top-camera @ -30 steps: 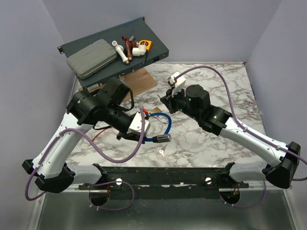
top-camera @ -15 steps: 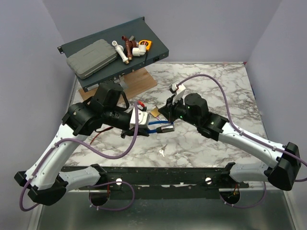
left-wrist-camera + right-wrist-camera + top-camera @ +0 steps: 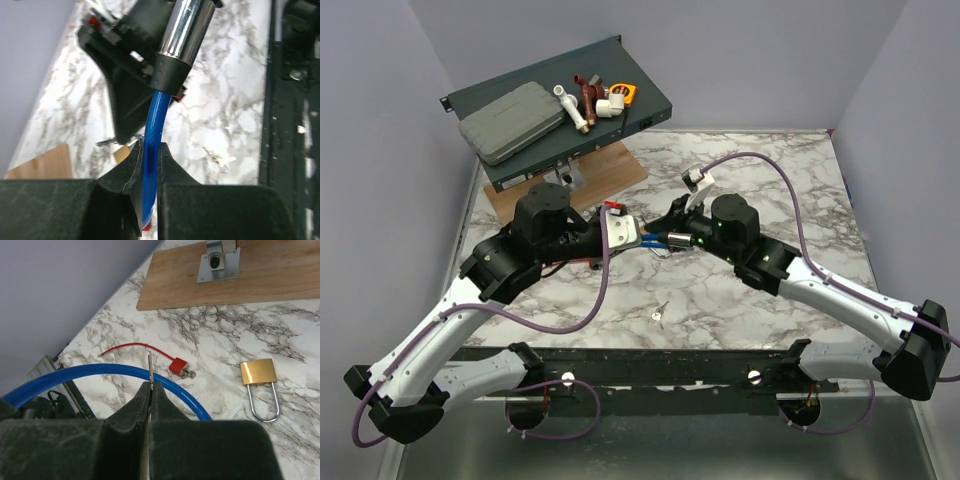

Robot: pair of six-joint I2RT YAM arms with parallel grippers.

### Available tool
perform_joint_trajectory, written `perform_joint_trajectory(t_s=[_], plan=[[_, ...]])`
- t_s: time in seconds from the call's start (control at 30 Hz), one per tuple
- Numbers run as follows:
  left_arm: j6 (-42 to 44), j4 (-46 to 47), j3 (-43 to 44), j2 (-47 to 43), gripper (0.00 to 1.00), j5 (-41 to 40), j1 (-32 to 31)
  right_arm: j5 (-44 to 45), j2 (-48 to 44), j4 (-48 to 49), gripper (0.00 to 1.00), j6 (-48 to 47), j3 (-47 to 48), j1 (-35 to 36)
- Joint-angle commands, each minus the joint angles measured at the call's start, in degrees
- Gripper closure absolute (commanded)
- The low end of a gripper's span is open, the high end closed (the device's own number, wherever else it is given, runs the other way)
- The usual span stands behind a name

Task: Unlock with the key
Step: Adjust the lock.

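Wooden board (image 3: 275, 280) on marble table (image 3: 215, 335)

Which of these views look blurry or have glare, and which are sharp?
Left wrist: the table behind the blue cable is soft, and glare streaks the chrome cylinder. Right wrist: the key and the brass padlock are crisp. Top external: evenly lit, only soft shadows.
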Motion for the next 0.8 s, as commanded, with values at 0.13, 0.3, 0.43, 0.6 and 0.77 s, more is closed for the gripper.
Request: perform_joint_trajectory(t_s=[0.13,0.3,0.43,0.6,0.77], plan=[[1.81,16.19,-3.03,-3.20,1.00,-16.16,-0.74,-1.60,-2.17,-0.27,0.99,2.08,-0.39,0.41],[7.68,18.91,-5.84,-4.24,1.00,-21.18,-3.82,-3.43,-2.20,-0.30,0.99,2.85,0.42,0.43],[15.56,23.54,-5.78,-2.31,1.00,-25.00,-5.91,-5.13,-2.11,0.03,0.99,3.47,1.14,0.46],[17.26,26.36,-4.48,0.04,1.00,-26.81,-6.22,-4.82,-2.00,-2.08,0.99,4.38,2.75,0.42],[13.98,26.62,-4.80,-0.20,1.00,-24.69,-6.22,-4.06,-3.23,-2.12,0.99,4.94,2.18,0.43]])
